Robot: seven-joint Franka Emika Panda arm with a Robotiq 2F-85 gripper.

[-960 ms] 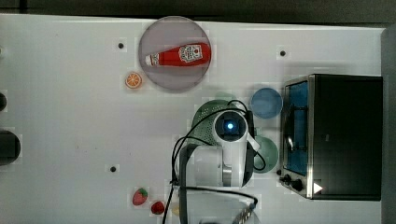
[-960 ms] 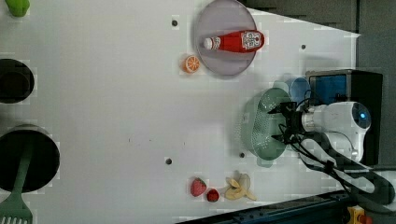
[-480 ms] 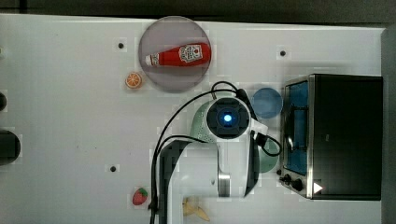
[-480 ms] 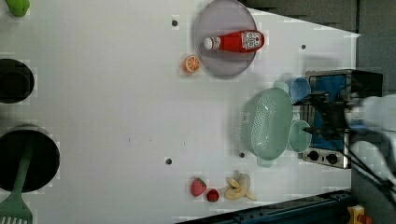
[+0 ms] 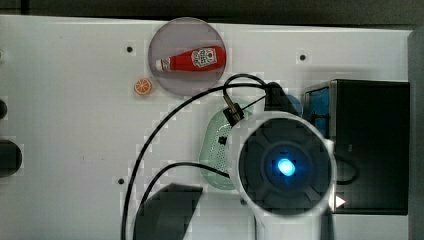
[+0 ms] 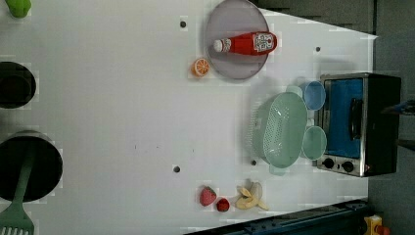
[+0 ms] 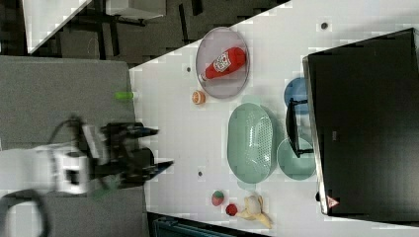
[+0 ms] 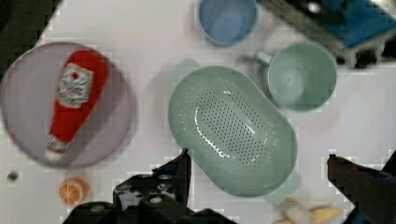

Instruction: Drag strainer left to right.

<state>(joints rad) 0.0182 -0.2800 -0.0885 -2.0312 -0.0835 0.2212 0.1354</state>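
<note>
Strainer (image 6: 280, 129), pale mint-green perforated plastic oval with a small tab handle: sitting mouth-up on the white desk (image 6: 122, 122), well toward the left view's right, just beside a black toaster oven with a blue door (image 6: 359, 122). Round mint-green mug (image 6: 314, 142) and small blue bowl (image 6: 314, 95): lying between strainer and oven, close against the strainer's rim. Grey round plate (image 6: 237, 66) carrying a red ketchup bottle (image 6: 247, 43), and, off the plate, an orange slice (image 6: 200, 67), strawberries (image 6: 207, 196) and a peeled banana (image 6: 250, 196): resting apart from the strainer. Gripper (image 7: 153, 148): fingers standing spread wide, holding nothing, hanging high above the desk and clear of the strainer. Step in hand, as judged: the drag looking finished, the arm standing off. Next move, if any: none on the strainer beyond confirming its place.
</note>
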